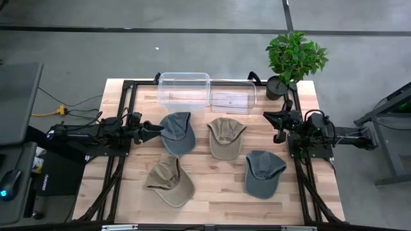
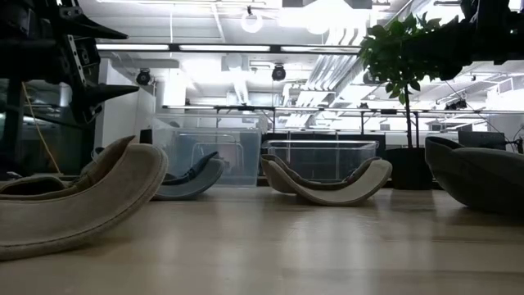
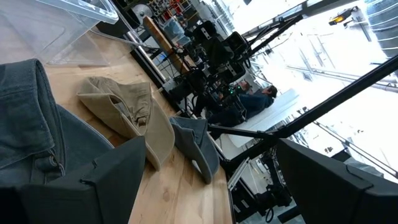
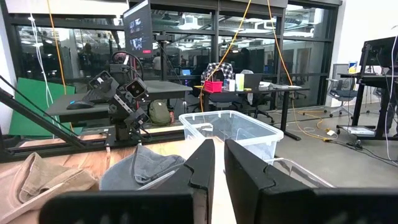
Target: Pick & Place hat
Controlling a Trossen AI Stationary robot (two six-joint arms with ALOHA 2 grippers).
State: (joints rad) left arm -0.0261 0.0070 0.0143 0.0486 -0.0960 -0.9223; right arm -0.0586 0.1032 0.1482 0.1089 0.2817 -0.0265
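Note:
Four caps lie crown-down or on their brims on the wooden table: a blue-grey cap, a tan cap, a second tan cap and a grey-blue cap. My left gripper hovers level at the blue-grey cap's left edge. Its fingers are wide open in the left wrist view, with the blue-grey cap beside one finger; I cannot tell whether they touch. My right gripper waits at the table's right side, shut and pointing left.
Two clear plastic bins stand side by side at the far edge. A potted plant stands at the far right corner. Bare wood lies between the two near caps. People sit at desks beyond the table.

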